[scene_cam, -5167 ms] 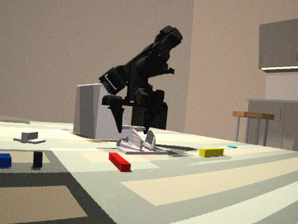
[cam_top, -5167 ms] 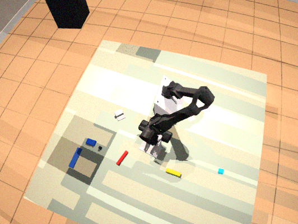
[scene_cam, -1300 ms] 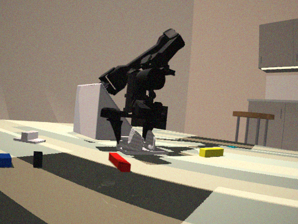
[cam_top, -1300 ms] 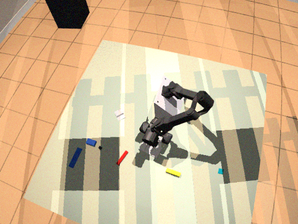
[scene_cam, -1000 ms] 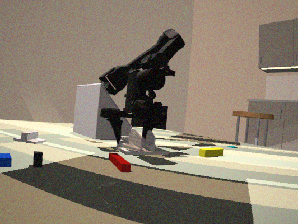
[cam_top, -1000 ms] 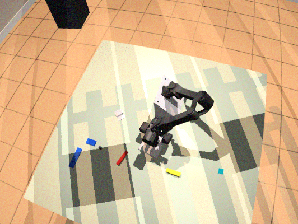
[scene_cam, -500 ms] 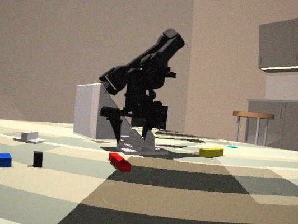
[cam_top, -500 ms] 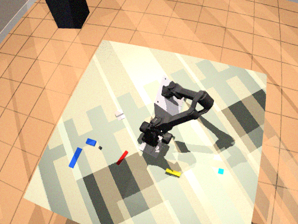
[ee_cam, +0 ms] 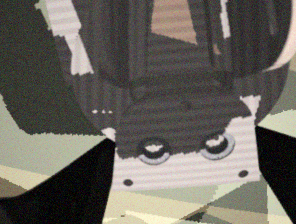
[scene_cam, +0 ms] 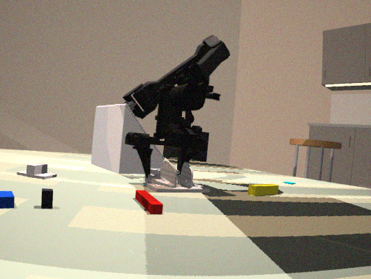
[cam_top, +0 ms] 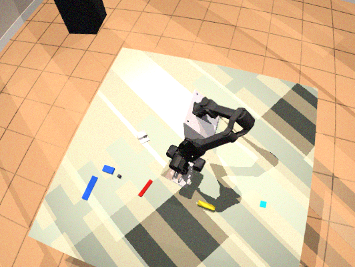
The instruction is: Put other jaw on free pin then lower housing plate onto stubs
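The housing plate, pale with two round holes and two dark dots, lies between my fingertips in the wrist view. My gripper is shut on it by its two side edges, low over the base. The pale base rests on the table. Two light jaws stand up from it, a left jaw and a right jaw. Bright spots show inside the plate's holes. The pins and the gear mesh are hidden by the plate and shadow. I cannot tell whether the plate is seated on the stubs.
A white wedge-shaped stand is behind the arm. A small white bracket lies left. A red bar and yellow bar lie near the base. Blue blocks, a black block and a cyan square lie farther out.
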`<action>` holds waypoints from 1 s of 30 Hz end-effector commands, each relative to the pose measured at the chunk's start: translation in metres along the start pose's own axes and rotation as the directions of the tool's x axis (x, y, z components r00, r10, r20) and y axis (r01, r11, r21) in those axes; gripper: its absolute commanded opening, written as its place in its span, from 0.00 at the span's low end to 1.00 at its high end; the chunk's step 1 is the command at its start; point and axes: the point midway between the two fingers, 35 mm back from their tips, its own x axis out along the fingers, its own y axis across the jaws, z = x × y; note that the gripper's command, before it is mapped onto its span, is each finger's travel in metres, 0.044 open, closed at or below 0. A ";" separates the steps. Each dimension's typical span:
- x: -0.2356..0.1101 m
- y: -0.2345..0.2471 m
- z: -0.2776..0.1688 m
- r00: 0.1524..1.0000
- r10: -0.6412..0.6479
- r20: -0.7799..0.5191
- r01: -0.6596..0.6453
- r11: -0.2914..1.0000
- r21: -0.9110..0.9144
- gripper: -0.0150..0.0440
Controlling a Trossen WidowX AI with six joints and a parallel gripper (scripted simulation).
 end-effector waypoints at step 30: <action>0.004 0.000 0.001 1.000 -0.001 0.002 0.001 1.000 -0.002 0.85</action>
